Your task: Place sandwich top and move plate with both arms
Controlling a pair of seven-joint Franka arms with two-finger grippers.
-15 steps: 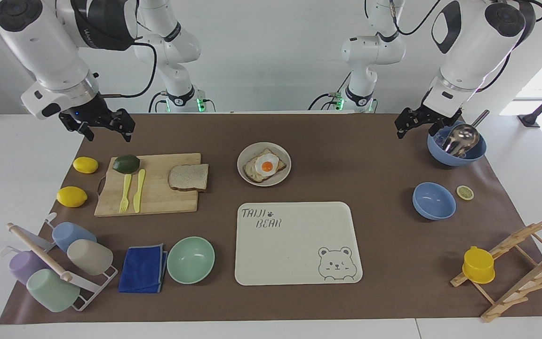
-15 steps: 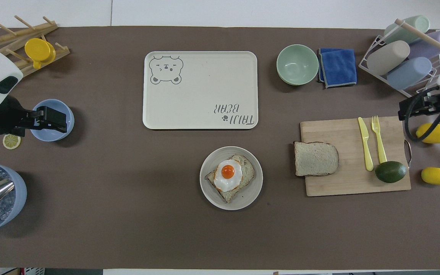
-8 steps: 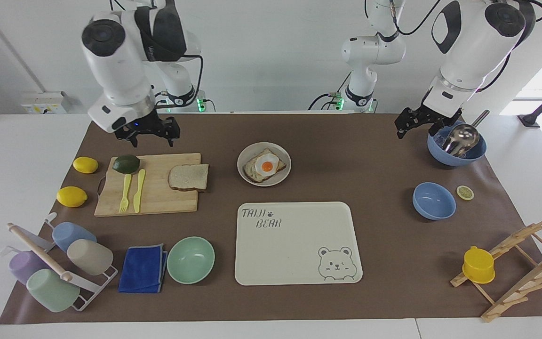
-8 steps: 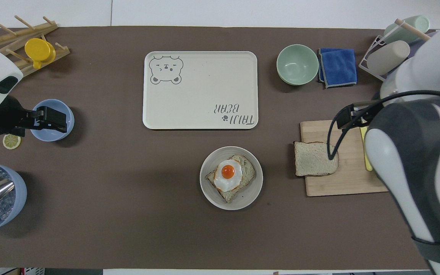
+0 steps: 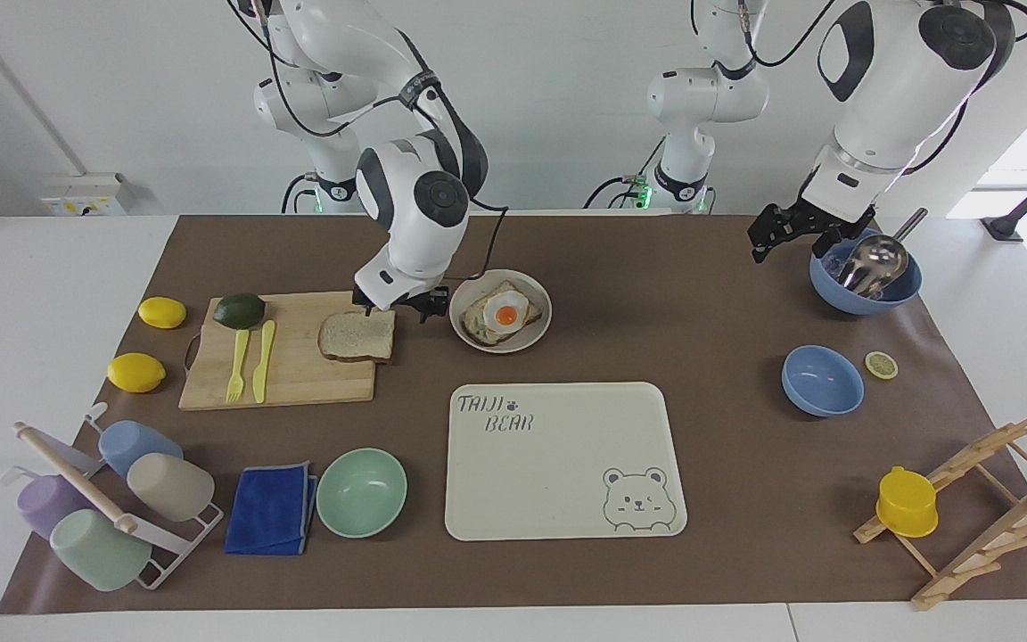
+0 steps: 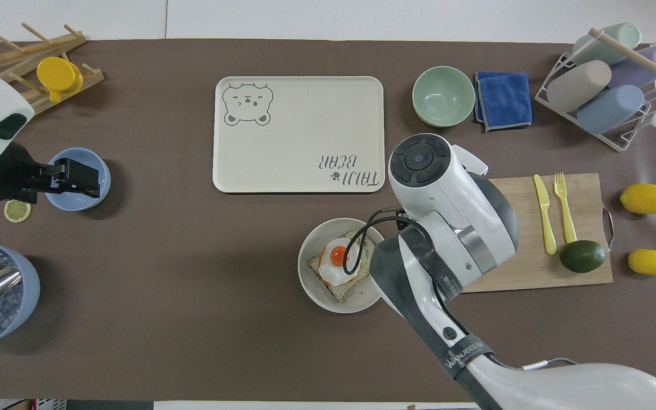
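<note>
The sandwich top [image 5: 355, 336], a plain slice of speckled bread, lies on the wooden cutting board [image 5: 291, 379] at the end beside the plate. The plate [image 5: 460, 308] [image 6: 312, 285] holds a toast slice with a fried egg [image 5: 505, 314] [image 6: 339, 257]. My right gripper [image 5: 398, 310] hangs open, low over the slice's edge next to the plate; whether it touches I cannot tell. In the overhead view the right arm [image 6: 447, 205] hides the slice and its own gripper. My left gripper [image 5: 785, 245] [image 6: 77, 177] waits open in the air near the empty blue bowl.
On the board lie a yellow fork and knife [image 5: 250, 359] and an avocado [image 5: 239, 309]; two lemons [image 5: 136, 372] sit beside it. The bear tray [image 5: 564, 459], mint bowl [image 5: 361, 491], blue cloth [image 5: 271, 508] and cup rack [image 5: 108, 499] are farther out. An empty blue bowl [image 5: 822, 381] and a wooden rack [image 5: 977, 499] stand toward the left arm's end.
The right arm has swung in from its end of the table, across the cutting board, and come down over the bread slice. The left arm has not moved.
</note>
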